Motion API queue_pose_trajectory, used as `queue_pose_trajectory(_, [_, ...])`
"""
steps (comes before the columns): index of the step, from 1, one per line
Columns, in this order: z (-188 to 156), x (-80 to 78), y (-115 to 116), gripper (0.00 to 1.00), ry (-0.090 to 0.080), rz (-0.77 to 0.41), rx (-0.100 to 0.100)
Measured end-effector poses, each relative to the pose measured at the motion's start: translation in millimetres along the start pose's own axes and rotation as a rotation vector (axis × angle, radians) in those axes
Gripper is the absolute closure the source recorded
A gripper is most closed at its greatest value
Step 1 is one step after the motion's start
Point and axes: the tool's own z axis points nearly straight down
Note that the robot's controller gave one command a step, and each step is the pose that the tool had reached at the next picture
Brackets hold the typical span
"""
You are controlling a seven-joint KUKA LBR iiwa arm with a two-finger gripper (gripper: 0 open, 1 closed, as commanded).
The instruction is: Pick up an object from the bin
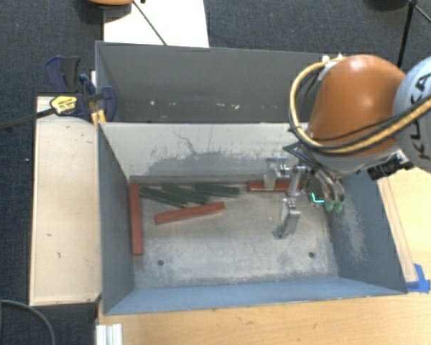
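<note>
The pincer [286, 221] hangs right of centre over bare floor of the bin [230, 254] (open or closed, I cannot tell); the nearest red-brown stick [262, 187] lies just above it, so closing here likely grasps nothing.

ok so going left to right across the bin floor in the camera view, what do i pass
long red stick lying at the far left → dark green sticks → short red stick at the back
</note>
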Motion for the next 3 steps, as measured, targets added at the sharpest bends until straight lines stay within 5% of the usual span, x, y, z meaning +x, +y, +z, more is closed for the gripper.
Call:
queue_pose_trajectory(1, [-4,-1.5,0,0.00,-0.008,0.001,0.000])
queue_pose_trajectory(2, [33,3.3,37,0.00,-0.014,-0.067,0.001])
queue_pose_trajectory(3, [98,-17.7,55,0.00,-0.014,-0.084,-0.002])
